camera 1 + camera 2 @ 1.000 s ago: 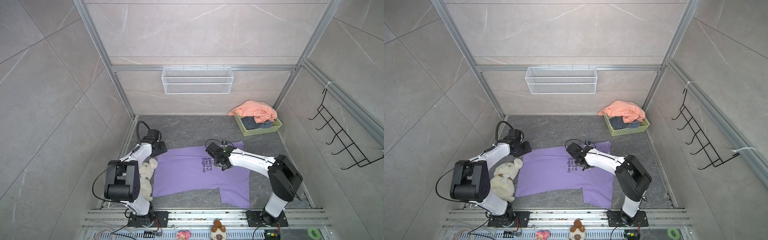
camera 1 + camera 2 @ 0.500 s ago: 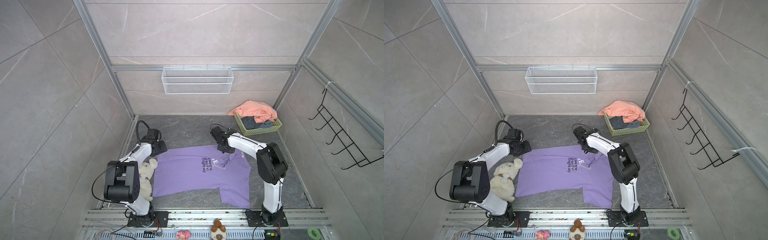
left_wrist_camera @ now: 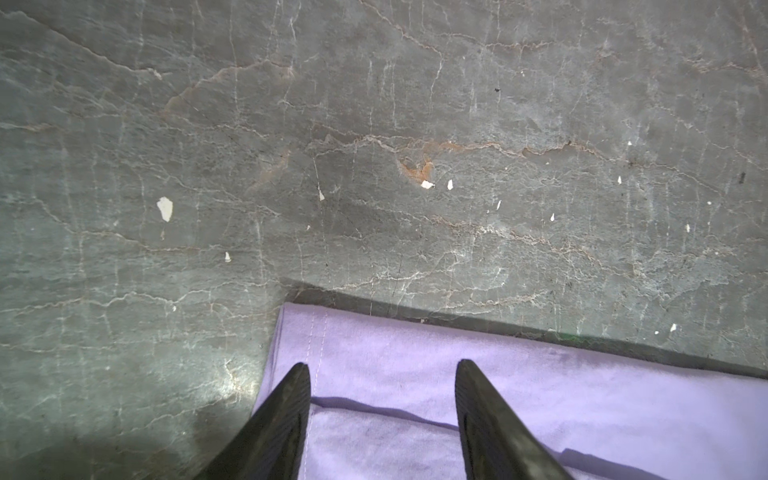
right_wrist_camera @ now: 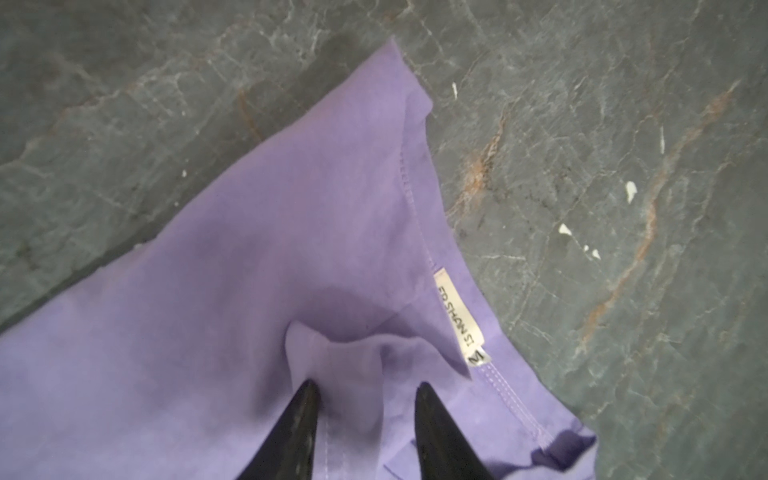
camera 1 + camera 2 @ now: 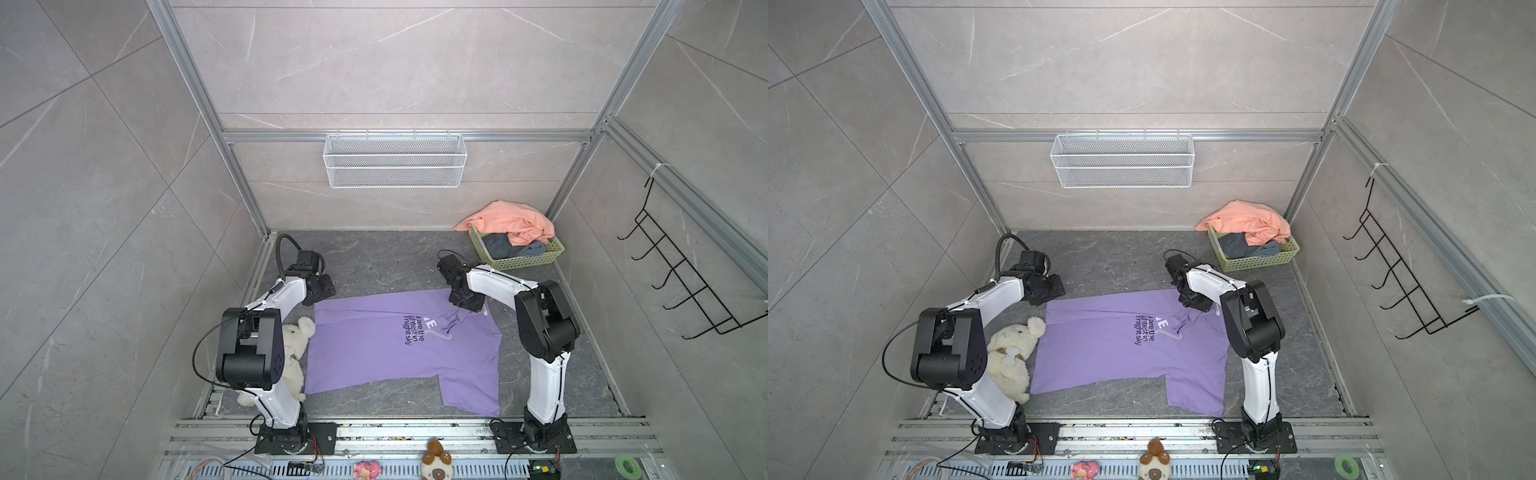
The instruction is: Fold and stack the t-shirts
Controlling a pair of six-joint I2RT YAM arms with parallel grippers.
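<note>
Robot test cell: aluminium frame [image 5: 199,83], tiled walls [image 5: 83,166], arms bolted to rail [image 5: 415,432].

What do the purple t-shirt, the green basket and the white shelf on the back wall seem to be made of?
Purple t-shirt: soft matte knit cloth, probably cotton; it wrinkles and shows stitched hems and a sewn label.
Green basket: likely moulded plastic; rigid walls with a regular grid of holes.
White shelf: seemingly painted or coated wire mesh; one sees the wall through it.

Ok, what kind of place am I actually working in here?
Probably a mock laundry corner built as a test cell: tiled walls in aluminium framing, a green basket of crumpled tees, a wall hook rack, and a purple t-shirt spread flat.
</note>
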